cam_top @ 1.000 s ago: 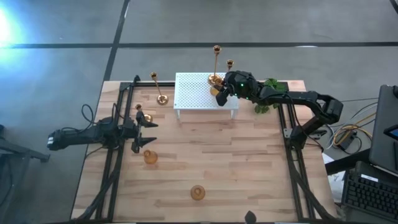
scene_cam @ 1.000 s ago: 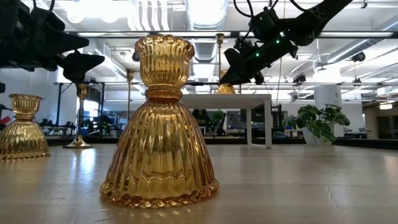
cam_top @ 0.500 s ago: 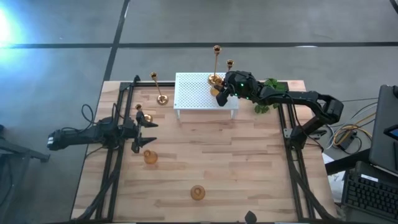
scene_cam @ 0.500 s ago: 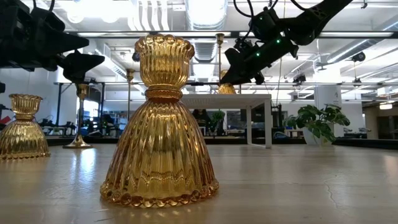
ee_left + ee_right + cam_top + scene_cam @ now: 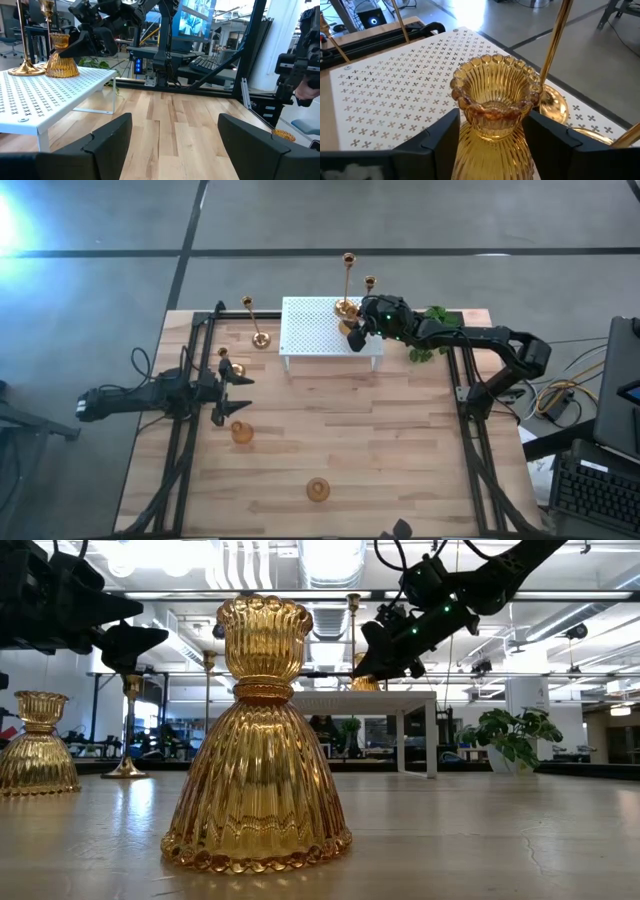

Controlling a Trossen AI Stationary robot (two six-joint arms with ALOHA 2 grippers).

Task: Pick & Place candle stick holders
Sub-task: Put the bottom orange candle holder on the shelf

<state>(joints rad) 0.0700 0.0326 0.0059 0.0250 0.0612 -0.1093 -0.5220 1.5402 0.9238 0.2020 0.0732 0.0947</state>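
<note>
A squat ribbed gold candle stick holder [image 5: 492, 100] stands upright by its base on the white perforated stand [image 5: 315, 330], next to a tall thin holder [image 5: 347, 280]. My right gripper [image 5: 352, 332] is open over the stand's right end, one finger on either side of the squat holder's neck. Other holders stand on the table: a tall one [image 5: 256, 322], a small one [image 5: 225, 361], and two squat ones [image 5: 242, 432] [image 5: 318, 490]. My left gripper [image 5: 240, 394] waits open at the table's left, holding nothing.
A green plant sprig [image 5: 435, 322] lies beside the stand's right end, under my right arm. Another thin holder [image 5: 370, 283] rises at the stand's far right. Black frame rails [image 5: 185, 440] run along both table sides. Bare wood lies between the stand and the near edge.
My right gripper has opened around the squat holder on the stand. The holder stays upright where it was. Neither arm has shifted.
</note>
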